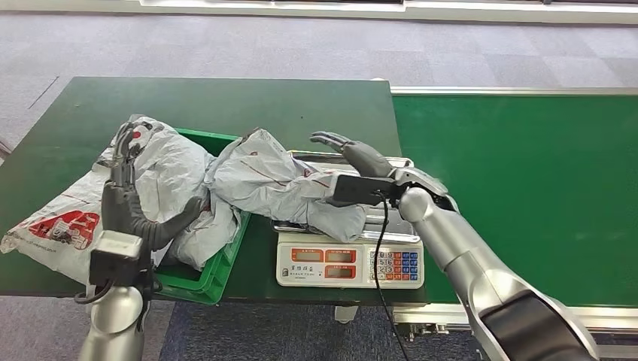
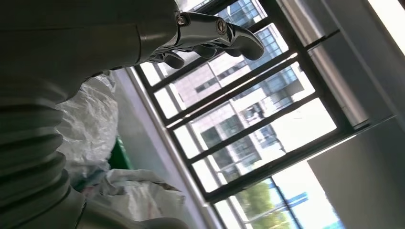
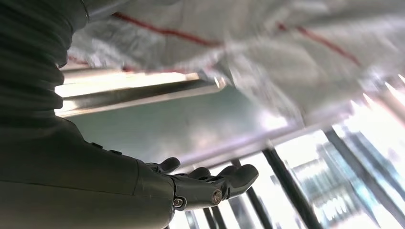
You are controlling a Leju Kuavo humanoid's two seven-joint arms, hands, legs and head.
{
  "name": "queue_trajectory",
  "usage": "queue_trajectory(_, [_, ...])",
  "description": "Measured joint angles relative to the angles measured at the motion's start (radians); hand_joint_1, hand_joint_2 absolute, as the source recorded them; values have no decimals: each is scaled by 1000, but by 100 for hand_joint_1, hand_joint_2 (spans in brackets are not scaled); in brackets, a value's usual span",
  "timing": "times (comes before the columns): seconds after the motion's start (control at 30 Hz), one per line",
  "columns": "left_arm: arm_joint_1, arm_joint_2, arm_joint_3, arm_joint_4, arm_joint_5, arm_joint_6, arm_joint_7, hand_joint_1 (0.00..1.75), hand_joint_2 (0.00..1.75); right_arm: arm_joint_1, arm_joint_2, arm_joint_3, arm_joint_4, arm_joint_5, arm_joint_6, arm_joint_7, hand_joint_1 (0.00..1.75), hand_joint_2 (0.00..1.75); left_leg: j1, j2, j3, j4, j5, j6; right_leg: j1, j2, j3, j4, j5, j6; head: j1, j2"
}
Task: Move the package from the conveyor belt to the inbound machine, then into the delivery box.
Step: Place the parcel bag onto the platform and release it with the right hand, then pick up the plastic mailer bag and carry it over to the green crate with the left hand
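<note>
- The grey package [image 1: 267,184] sprawls across the scale [image 1: 350,259], one end drooping over the green box [image 1: 211,274].
- Right hand [image 1: 353,154] beside it, fingers stretched apart, gripping nothing.
- Left hand [image 1: 132,203] raised over the box's bags [image 1: 162,180], fingers apart, empty.

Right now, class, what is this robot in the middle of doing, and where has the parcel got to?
A humanoid robot is sorting grey mail bags. One grey package lies across the scale, its end drooping over the rim of the green box, which already holds another bag. The right hand is beside the package with fingers apart, holding nothing. The left hand is raised over the box, also empty.
</note>
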Motion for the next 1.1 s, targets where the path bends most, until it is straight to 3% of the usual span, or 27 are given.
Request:
queue_trajectory(0.17, [-130,31,-65,149,-274,-17,142,0,175,240,-15,-230,-363,-149,-309,-66,0,175,-1,-2,-2,0,0,0,0,-2,-2,0,0,0,0,0])
queue_trajectory(0.3, [-289,30,-146,350,-471,-65,235,0,175,411,29,-393,-623,-285,-653,-132,0,175,-1,-3,-3,0,0,0,0,-3,-2,0,-1,0,0,0])
queue_trajectory(0.4, [-417,3,-218,545,-574,-91,258,0,175,510,58,-444,-783,-333,-859,-143,0,175,-1,0,-2,0,-1,0,-1,-1,-3,0,0,0,0,0])
queue_trajectory(0.47, [-485,-32,-269,678,-614,-109,259,0,175,554,66,-449,-863,-328,-919,-144,0,175,-1,4,-2,0,-1,1,-1,2,-4,0,1,0,0,0])
queue_trajectory(0.63, [-581,-125,-355,911,-636,-166,223,0,175,615,85,-462,-995,-307,-939,-144,0,175,-1,5,-2,0,-1,1,-1,3,-4,0,1,0,0,0])
queue_trajectory(0.67, [-589,-146,-370,943,-639,-175,216,10,175,621,88,-465,-1011,-313,-939,-143,0,175,-1,5,-2,0,-1,1,-1,3,-4,0,1,0,0,0])
queue_trajectory(0.77, [-596,-198,-411,1004,-645,-194,215,141,175,633,95,-467,-1044,-335,-940,-143,0,175,-2,5,-2,0,-1,1,-2,3,-4,0,1,0,0,0])
queue_trajectory(0.8, [-597,-210,-424,1017,-645,-200,220,175,175,635,96,-467,-1052,-338,-940,-143,0,175,-2,5,-2,0,-1,1,-2,4,-4,0,1,0,0,0])
queue_trajectory(0.97, [-603,-244,-514,1056,-592,-259,263,175,175,643,102,-468,-1080,-335,-940,-143,0,175,-1,5,-2,0,-1,1,-1,4,-4,0,1,0,0,0])
queue_trajectory(1.1, [-608,-256,-568,1071,-497,-240,276,175,175,645,109,-468,-1085,-330,-940,-142,0,175,-1,5,-2,-1,-1,1,-1,4,-4,0,1,0,0,0])
